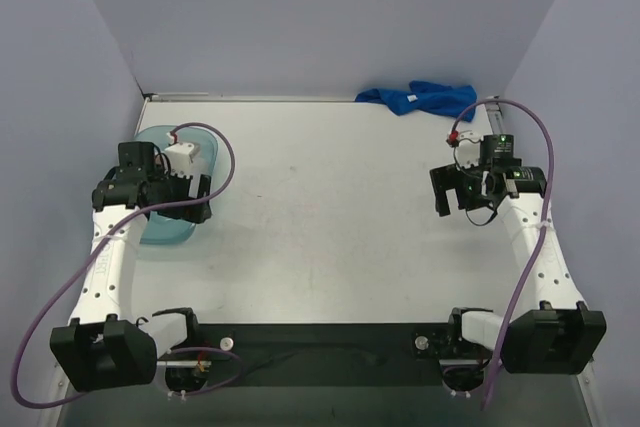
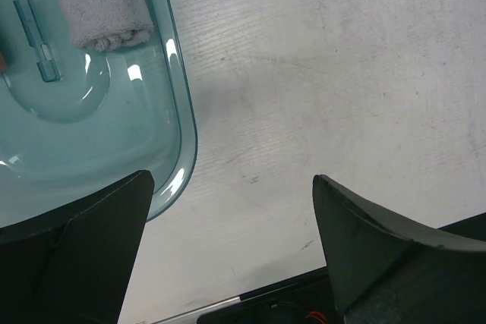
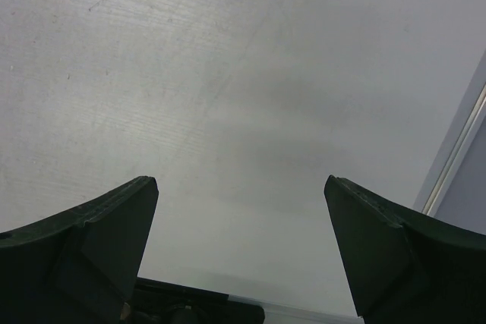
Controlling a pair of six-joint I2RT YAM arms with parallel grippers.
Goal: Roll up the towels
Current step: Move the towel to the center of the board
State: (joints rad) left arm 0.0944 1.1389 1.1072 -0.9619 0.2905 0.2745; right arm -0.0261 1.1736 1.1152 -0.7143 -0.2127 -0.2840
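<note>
The blue towel (image 1: 418, 97) lies crumpled at the far edge of the table (image 1: 320, 207), against the back wall and right of centre. A rolled grey towel (image 2: 102, 5) rests inside the teal bin (image 2: 186, 134) on the left.

Step in hand, as judged: fetch the blue towel and lay it flat before rolling.
- Reach with the right arm, which is nearer.
- Pinch one corner or a single raised fold, not the whole bunch; a thick grab is likely to drag the cloth in a lump.
- Draw it toward the open middle of the table, then use both arms on adjacent corners to spread it.
- Start the roll from a short edge and keep both ends level, since terry cloth tends to skew.

Right gripper (image 3: 239, 184): jaws spread wide, holding nothing, above bare table near the blue towel but apart from it.

Left gripper (image 2: 231, 184): jaws equally wide and empty, straddling the bin's rim with one finger over the bin and one over the table; contact cannot be told.
</note>
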